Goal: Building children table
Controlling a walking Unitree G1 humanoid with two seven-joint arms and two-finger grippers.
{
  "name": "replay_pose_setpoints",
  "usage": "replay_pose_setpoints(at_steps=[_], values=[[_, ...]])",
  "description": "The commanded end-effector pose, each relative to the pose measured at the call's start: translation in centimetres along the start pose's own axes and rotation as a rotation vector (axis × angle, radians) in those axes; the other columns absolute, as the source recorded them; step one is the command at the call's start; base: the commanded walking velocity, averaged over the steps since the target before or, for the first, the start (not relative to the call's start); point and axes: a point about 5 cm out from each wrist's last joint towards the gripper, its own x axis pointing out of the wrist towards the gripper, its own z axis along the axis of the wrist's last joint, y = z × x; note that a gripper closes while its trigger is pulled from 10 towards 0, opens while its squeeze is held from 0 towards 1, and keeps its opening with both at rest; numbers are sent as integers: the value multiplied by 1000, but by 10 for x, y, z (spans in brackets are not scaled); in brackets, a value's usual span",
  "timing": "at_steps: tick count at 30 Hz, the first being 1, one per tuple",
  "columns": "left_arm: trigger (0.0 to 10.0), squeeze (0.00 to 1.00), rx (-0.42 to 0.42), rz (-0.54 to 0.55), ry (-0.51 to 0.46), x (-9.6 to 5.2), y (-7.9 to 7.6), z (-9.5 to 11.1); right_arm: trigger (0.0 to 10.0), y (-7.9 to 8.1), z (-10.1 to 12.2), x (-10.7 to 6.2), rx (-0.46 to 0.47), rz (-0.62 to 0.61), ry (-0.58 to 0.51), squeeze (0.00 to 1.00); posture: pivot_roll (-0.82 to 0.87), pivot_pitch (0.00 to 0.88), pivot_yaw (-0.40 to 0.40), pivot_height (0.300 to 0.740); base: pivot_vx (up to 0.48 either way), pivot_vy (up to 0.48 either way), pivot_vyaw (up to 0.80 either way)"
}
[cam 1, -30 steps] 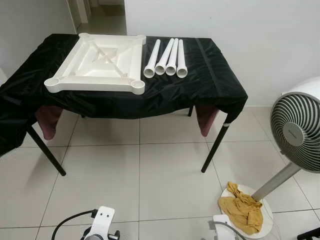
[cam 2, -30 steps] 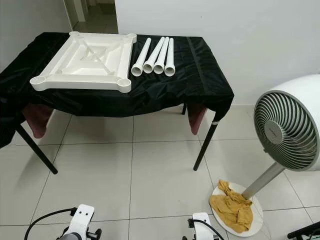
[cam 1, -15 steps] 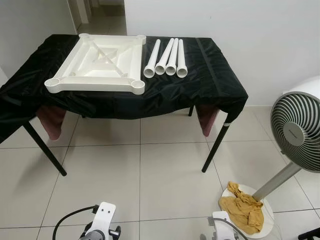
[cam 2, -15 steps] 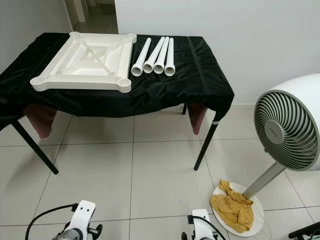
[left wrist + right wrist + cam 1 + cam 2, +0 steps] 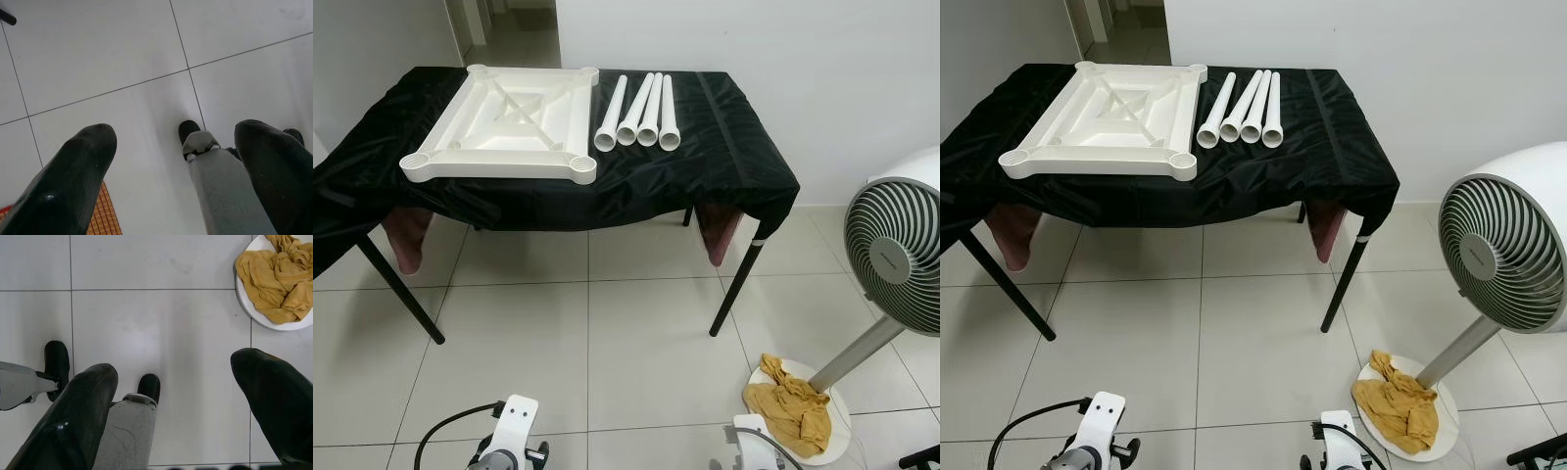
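Assembly not begun: white tabletop [image 5: 504,122] inverted on black-draped desk [image 5: 724,166], four legs [image 5: 639,113] loose just beside it. Left hand [image 5: 171,171] and right hand [image 5: 171,401] open, empty, hanging over floor.

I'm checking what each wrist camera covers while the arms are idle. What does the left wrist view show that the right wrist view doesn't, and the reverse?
Left wrist view: a corner of a red-checked mat and a black leg tip. Right wrist view: the yellow cloth on the round white fan base. Shared: white floor tiles, the robot's grey legs and black feet, and the left gripper and right gripper, both open.
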Motion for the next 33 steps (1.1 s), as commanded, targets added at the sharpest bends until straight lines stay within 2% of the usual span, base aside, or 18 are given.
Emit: replay_pose_setpoints(at_steps=[1,9,10,12,13,15,16,18,19,22,25,26,29,30,31,33], values=[[10000,0,-19,22,-13,-1,3,0,10000,1,-3,-1,24,-1,-3,0,22,30,21,740,0,0,0],[10000,0,-37,24,-120,1,5,21,10000,4,19,2,25,29,-113,0,23,43,10,740,0,0,0],[10000,0,-48,23,-196,2,7,36,10000,3,39,4,45,44,-203,0,21,45,8,740,0,0,0],[10000,0,-68,22,-276,1,10,51,10000,3,63,4,56,53,-310,0,21,51,11,740,0,0,0],[10000,0,-68,22,-276,1,10,51,10000,3,63,4,56,53,-310,0,21,51,11,740,0,0,0],[10000,0,-77,14,-361,0,13,67,10000,2,90,3,54,51,-416,0,21,56,6,740,0,0,0],[10000,0,-77,14,-361,0,13,67,10000,2,90,3,54,51,-416,0,21,56,6,740,0,0,0],[10000,0,-86,20,-458,-4,20,85,10000,2,115,1,65,52,-518,0,24,59,2,740,0,0,0],[10000,0,-86,20,-458,-4,20,85,10000,2,115,1,65,52,-518,0,24,59,2,740,0,0,0],[10000,0,-120,28,-522,-7,27,100,10000,2,134,-3,78,56,-598,0,26,58,1,740,0,0,0],[10000,0,-133,76,-674,-19,38,130,10000,-3,163,-12,80,23,-724,0,27,62,-7,740,0,0,0],[10000,0,-133,76,-674,-19,38,130,10000,-3,163,-12,80,23,-724,0,27,62,-7,740,0,0,0],[10000,0,-144,73,-774,-30,37,150,10000,-4,189,-26,69,34,-865,0,25,66,-5,740,0,0,0],[10000,0,-144,73,-774,-30,37,150,10000,-4,189,-26,69,34,-865,0,25,66,-5,740,0,0,0],[10000,0,-137,70,-802,-34,36,155,10000,-5,197,-33,52,33,-923,0,21,66,1,740,0,0,0],[10000,0,-137,70,-802,-34,36,155,10000,-5,197,-33,52,33,-923,0,21,66,1,740,0,0,0]])
